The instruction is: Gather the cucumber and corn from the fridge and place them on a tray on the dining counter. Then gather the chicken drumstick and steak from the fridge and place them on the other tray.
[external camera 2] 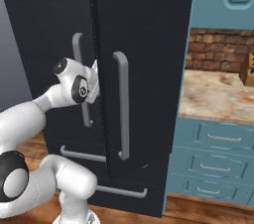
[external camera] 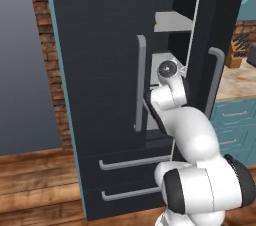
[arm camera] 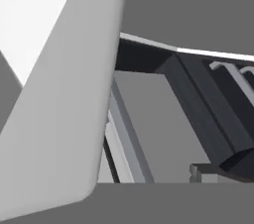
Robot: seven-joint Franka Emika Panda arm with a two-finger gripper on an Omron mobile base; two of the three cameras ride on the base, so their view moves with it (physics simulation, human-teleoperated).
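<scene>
The fridge (external camera: 100,45) stands close in front of me, tall and near black. Its right door (external camera 2: 149,44) is swung partly out, leaving a narrow gap beside the left door's silver handle (external camera: 141,82). My wrist (external camera: 169,70) pushes into that gap at handle height, and the gripper (external camera 2: 94,82) sits at the door's edge, mostly hidden. In the hand view a pale grey inner panel (arm camera: 59,94) and dark drawer fronts lie close ahead, with nothing between the fingers. The cucumber, corn, chicken drumstick, steak, trays and dining counter are hidden or out of view.
A grey shelf (external camera: 172,21) shows high in the opening. Two fridge drawers with bar handles (external camera: 131,163) run below the doors. To the right stands a stone-topped counter (external camera 2: 218,94) on teal drawers (external camera 2: 218,166), with a knife block (external camera: 236,52). Brick wall (external camera: 50,60) is at left.
</scene>
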